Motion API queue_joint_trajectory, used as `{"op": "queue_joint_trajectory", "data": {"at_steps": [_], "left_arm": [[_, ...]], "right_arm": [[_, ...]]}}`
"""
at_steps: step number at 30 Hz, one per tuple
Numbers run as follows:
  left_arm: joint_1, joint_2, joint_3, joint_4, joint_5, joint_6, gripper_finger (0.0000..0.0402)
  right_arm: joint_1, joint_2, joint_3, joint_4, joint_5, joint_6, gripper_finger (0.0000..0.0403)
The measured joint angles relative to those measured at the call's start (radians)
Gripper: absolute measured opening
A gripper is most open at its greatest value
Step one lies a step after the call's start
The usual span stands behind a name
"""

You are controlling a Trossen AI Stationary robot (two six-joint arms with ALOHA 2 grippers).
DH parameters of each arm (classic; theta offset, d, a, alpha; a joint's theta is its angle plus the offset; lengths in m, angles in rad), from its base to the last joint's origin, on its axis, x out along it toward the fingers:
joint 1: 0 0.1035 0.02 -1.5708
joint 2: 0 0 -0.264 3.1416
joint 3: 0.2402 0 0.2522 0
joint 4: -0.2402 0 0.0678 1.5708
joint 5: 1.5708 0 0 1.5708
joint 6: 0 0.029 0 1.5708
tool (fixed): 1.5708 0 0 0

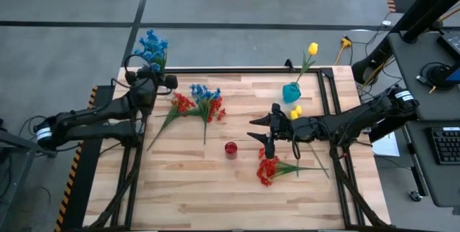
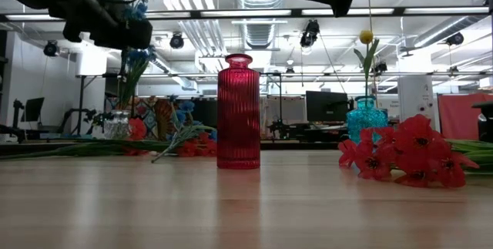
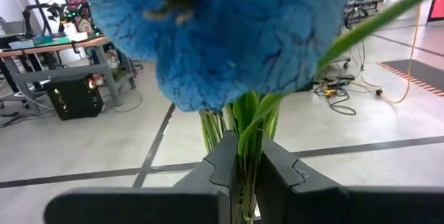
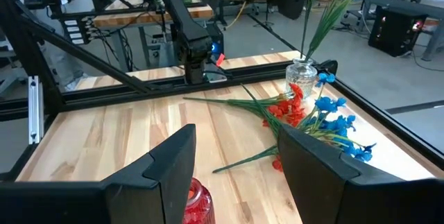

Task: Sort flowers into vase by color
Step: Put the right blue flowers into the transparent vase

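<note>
My left gripper [image 1: 149,80] is over the table's far left corner, shut on a blue sprig [image 1: 152,47] whose bloom [image 3: 229,37] fills the left wrist view. Beneath it stands a clear vase [image 4: 303,78]. A loose pile of red and blue sprigs [image 1: 195,103] lies flat on the table near that corner. My right gripper [image 1: 267,133] hangs open above the table, between the red vase [image 1: 231,149] and the teal vase [image 1: 291,93], which holds a yellow bud [image 1: 313,48]. Red sprigs [image 1: 269,169] lie toward the near edge from it. Another yellow bud [image 1: 295,111] lies beside the right arm. My left gripper pinches the blue sprig's green stems [image 3: 248,156] between its two fingers, a little below the bloom. The stems stand upright through the fingers, which lie across them, roughly level. In the right wrist view the stems [image 4: 320,26] slant down into the clear vase.
The red vase [image 2: 237,112] stands near the table's middle and the teal vase [image 2: 366,118] near the far edge. A black frame [image 1: 237,70] borders the table. Bare wood [image 1: 194,182] lies along the near side. Cables and equipment sit on the floor beyond.
</note>
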Motion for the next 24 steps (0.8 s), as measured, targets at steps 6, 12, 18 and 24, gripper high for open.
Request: {"op": "queue_joint_trajectory", "data": {"at_steps": [6,12,18,24], "left_arm": [[0.008,0.034,0.000,0.002,0.000,-0.009,0.0015],[0.016,0.058,0.000,0.001,0.002,-0.020,0.0015],[0.016,0.072,0.000,0.000,0.002,-0.026,0.0015],[0.016,0.077,0.000,0.000,0.002,-0.030,0.0015]], "right_arm": [[0.000,0.000,0.000,0.000,0.000,-0.002,0.0196],[0.000,0.000,0.000,0.000,0.000,-0.001,0.0196],[0.000,0.000,0.000,0.000,0.000,-0.001,0.0196],[0.000,0.000,0.000,0.000,0.000,0.000,0.0196]]}}
